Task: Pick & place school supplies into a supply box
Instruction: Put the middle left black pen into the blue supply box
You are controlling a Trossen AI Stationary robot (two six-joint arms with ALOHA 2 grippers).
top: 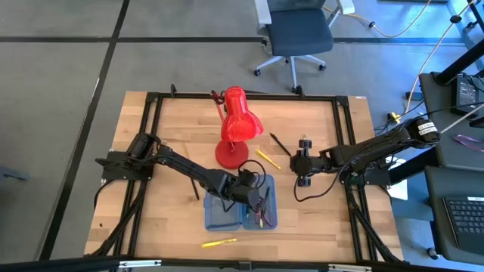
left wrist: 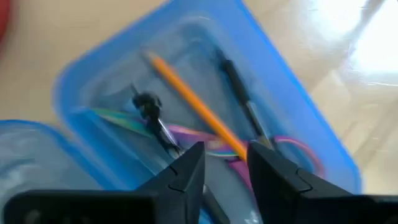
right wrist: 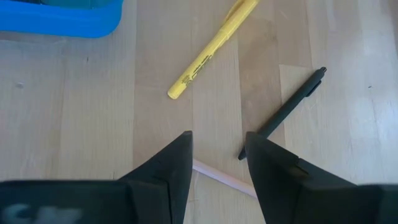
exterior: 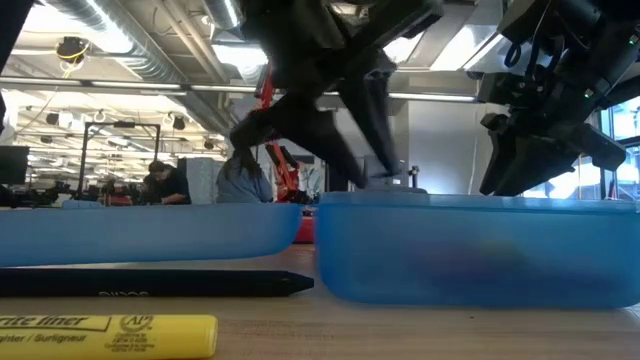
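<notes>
The supply box [top: 227, 217] lies open near the table's near edge, a translucent blue case with two halves. Its right half [left wrist: 292, 93] holds an orange pencil [left wrist: 186, 99], a black pen [left wrist: 239, 93] and purple-handled scissors [left wrist: 292, 149]. My left gripper [left wrist: 225, 168] hangs open just above this half, touching nothing. My right gripper [right wrist: 217, 158] is open over bare table to the right of the lamp. Beyond its fingers lie a yellow highlighter [right wrist: 211, 53], a black pen [right wrist: 286, 112] and a thin pale stick [right wrist: 224, 177].
A big red desk lamp [top: 238, 125] stands at the table's middle, just beyond the box. Another yellow highlighter [top: 219, 243] lies by the near edge, with a black pen [exterior: 150, 283] between it and the box. A black frame [top: 151, 151] borders the table.
</notes>
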